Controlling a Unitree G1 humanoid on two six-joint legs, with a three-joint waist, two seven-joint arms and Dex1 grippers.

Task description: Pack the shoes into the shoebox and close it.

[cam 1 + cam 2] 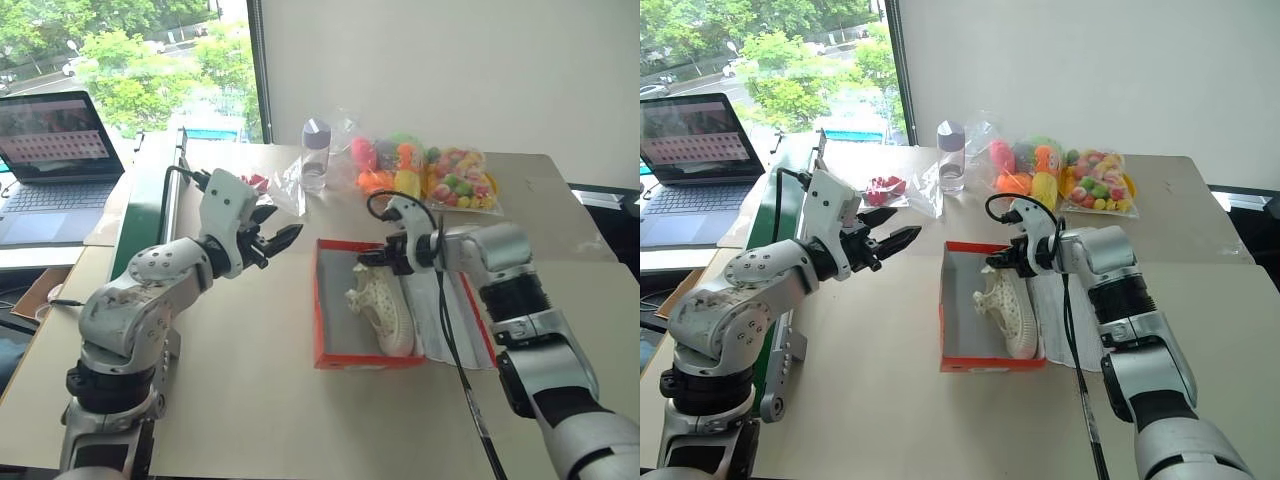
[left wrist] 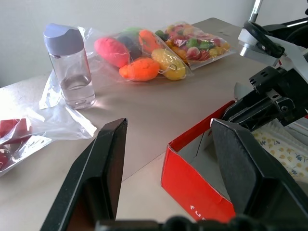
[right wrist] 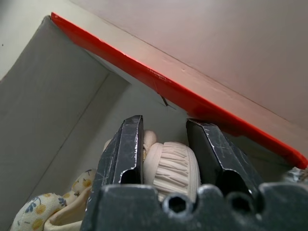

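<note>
Pinching the ribbed heel collar of the cream-white shoe (image 1: 384,303) lying inside the red-orange shoebox (image 1: 352,361) near the surface's middle, the right end effector (image 1: 378,258) grips something probably light and squashy, while the left end effector (image 1: 275,236) hangs spread and empty.

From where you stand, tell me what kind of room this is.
Probably an office or lab workspace. An open laptop sits on a side desk, a large window looks out on trees and a road, and the pale work table stands against a plain white wall.
</note>
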